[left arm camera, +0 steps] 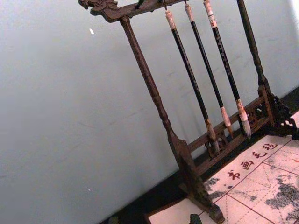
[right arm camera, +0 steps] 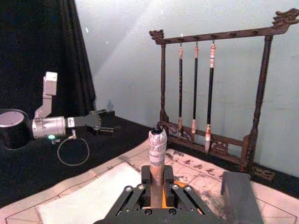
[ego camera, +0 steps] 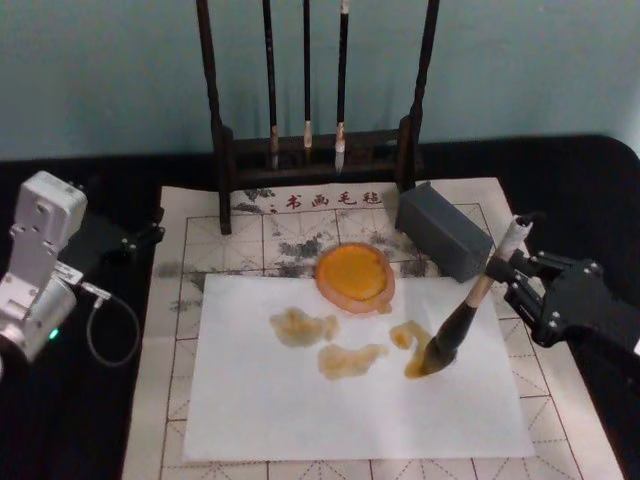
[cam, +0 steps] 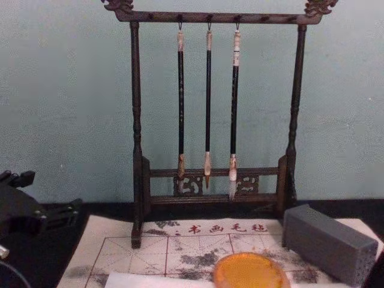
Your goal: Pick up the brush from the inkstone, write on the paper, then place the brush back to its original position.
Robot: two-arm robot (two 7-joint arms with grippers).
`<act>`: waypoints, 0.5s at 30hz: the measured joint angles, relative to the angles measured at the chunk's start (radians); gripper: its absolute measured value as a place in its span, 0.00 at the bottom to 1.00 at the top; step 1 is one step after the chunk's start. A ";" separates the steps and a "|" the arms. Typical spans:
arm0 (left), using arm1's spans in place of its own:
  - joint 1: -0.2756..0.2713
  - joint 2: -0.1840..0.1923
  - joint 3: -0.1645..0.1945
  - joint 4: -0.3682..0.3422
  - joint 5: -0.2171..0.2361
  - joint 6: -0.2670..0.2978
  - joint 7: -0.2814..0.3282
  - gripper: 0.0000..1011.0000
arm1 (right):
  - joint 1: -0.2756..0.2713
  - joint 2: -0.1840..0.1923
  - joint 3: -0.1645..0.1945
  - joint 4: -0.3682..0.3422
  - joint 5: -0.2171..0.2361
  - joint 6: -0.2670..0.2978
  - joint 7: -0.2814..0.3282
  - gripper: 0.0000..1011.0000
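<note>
Several yellow blots [ego camera: 303, 326] on the paper [ego camera: 300, 410] (writing likely under way). Slanted brush [ego camera: 462, 322] right of centre, tuft pressed down for a stroke, handle clamped in right gripper [ego camera: 497, 272] at right edge. Mid-frame the inkstone [ego camera: 354, 274]; far left, left gripper [ego camera: 135, 240] parked.

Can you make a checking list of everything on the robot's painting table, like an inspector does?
Surface: black table with a gridded mat and white paper on top.
Job's things: brush tilted, tuft on the paper's right part; orange inkstone at the paper's far edge; yellow-brown blots on the paper.
Clutter: grey block; rack holding three thin brushes.
Grippers: right gripper shut on the brush handle; left gripper parked off the mat, on the left.
Cables: looped cable beside the left arm.
Surroundings: pale wall behind.
</note>
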 joint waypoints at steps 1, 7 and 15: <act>0.000 0.000 0.000 0.000 0.000 0.000 0.000 0.99 | -0.002 0.000 0.002 0.000 -0.001 0.000 -0.001 0.18; 0.000 0.000 0.000 0.000 0.000 0.000 0.000 0.99 | -0.010 -0.002 0.019 -0.001 -0.008 0.000 -0.014 0.18; 0.000 0.000 0.000 0.000 0.000 0.000 0.000 0.99 | -0.012 -0.005 0.030 0.001 -0.018 0.000 -0.018 0.18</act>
